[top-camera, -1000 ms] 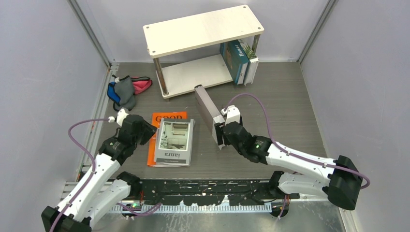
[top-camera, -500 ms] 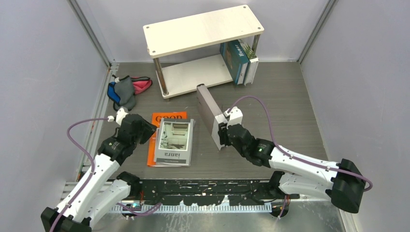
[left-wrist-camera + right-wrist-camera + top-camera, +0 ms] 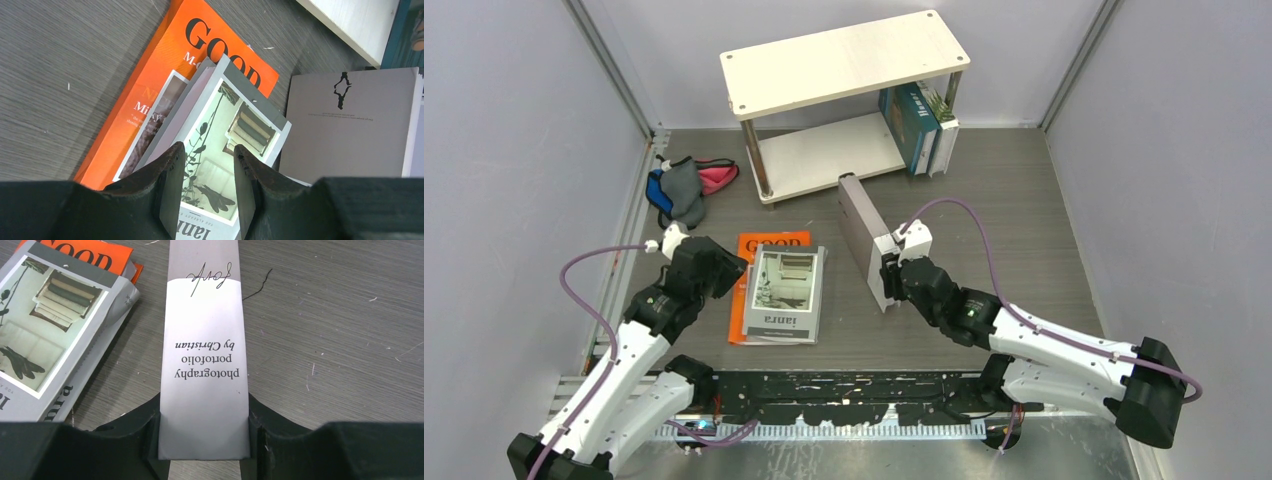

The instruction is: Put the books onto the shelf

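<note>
My right gripper (image 3: 890,276) (image 3: 204,415) is shut on the near end of the grey-brown and white book (image 3: 862,222) (image 3: 205,340), which stands on its edge on the table, pointing toward the shelf (image 3: 844,60). On the shelf's lower board, at its right end, stand the teal book (image 3: 911,125) and the thick white book (image 3: 943,135). My left gripper (image 3: 738,272) (image 3: 209,150) hangs open just above the grey photo-cover book (image 3: 784,293) (image 3: 235,120). That book lies flat on the orange book (image 3: 770,243) (image 3: 150,85).
A blue, grey and pink cloth bundle (image 3: 686,185) lies at the left, near the wall. Grey walls close in the table on three sides. The left part of the shelf's lower board (image 3: 824,155) is bare.
The right jaws have closed onto the standing book. The book and the right arm have shifted a little to the right. The left arm has stayed still.
</note>
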Available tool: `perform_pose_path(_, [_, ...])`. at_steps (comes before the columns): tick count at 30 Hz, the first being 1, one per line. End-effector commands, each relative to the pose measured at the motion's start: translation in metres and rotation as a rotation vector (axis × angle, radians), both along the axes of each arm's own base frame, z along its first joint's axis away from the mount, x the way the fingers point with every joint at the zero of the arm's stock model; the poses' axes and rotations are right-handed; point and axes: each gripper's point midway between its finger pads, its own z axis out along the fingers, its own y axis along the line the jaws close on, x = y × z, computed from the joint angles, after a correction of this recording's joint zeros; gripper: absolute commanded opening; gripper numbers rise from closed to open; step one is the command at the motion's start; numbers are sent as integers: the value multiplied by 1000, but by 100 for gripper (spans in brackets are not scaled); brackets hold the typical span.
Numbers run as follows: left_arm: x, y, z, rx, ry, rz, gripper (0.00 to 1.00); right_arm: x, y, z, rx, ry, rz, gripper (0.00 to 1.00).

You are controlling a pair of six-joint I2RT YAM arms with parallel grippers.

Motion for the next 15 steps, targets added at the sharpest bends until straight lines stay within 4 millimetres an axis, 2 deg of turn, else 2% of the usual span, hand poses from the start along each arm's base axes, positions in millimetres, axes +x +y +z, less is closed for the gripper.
perform_pose_path(1, [4,2,14,-9,-43,12,41,11,4,48,68,-113,-21,41])
perform_pose_path(15, [6,2,13,-3,-45,13,41,19,0,88,53,-197,-32,39])
